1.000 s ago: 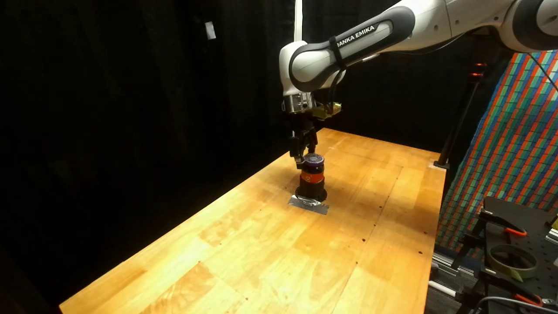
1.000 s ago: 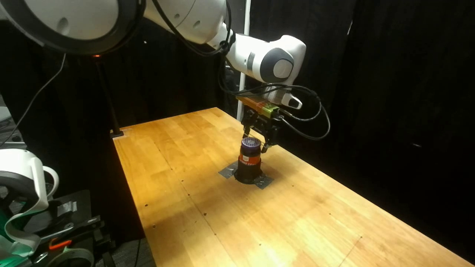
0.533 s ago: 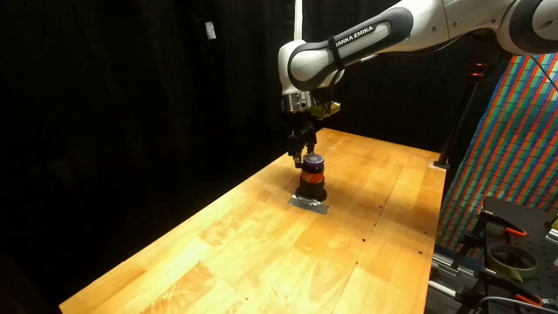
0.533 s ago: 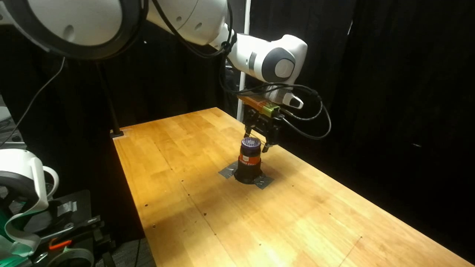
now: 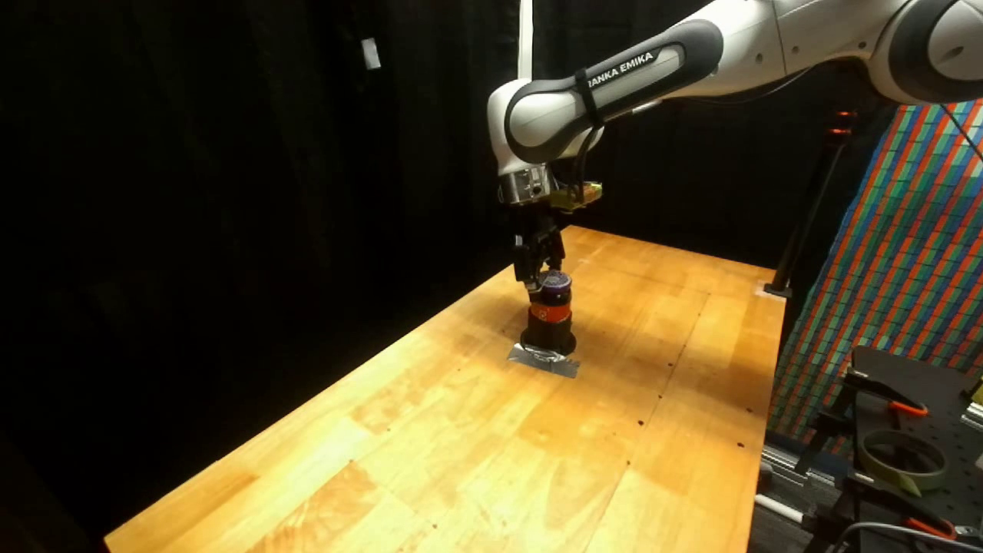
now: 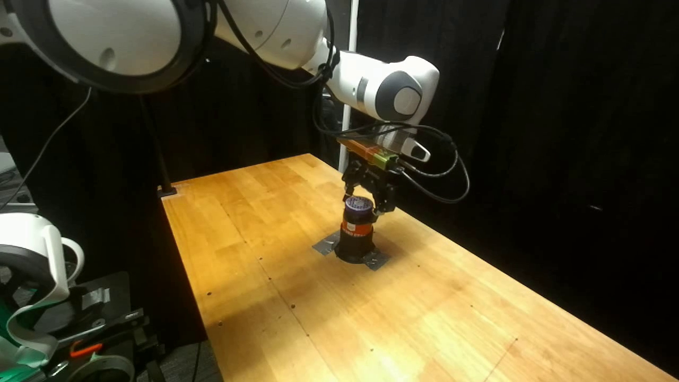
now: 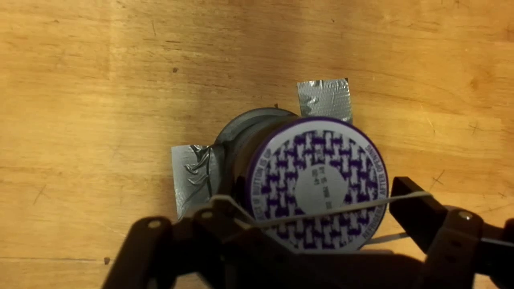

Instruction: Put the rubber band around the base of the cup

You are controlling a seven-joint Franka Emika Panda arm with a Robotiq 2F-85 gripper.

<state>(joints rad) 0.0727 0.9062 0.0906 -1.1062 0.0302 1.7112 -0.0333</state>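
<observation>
Over the honey-coloured rectangular wooden worktop (image 5: 491, 430), straddling with spread fingers of the black two-fingered gripper (image 6: 362, 206) the top of the dark cylindrical orange-red-striped cup (image 6: 356, 229), standing upright nearer one long edge (image 5: 357, 378). Stretching the thin cream rubber band (image 7: 329, 211) partly across that top, fingertip to fingertip. By lowering before drawing it clear, probably risking a snag there or a slip off one fingertip.

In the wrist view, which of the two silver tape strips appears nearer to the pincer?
The left duct tape strip, with large dark folds: in the picture, its lower end borders the pincer. The upper strip appears clear of it.
</observation>
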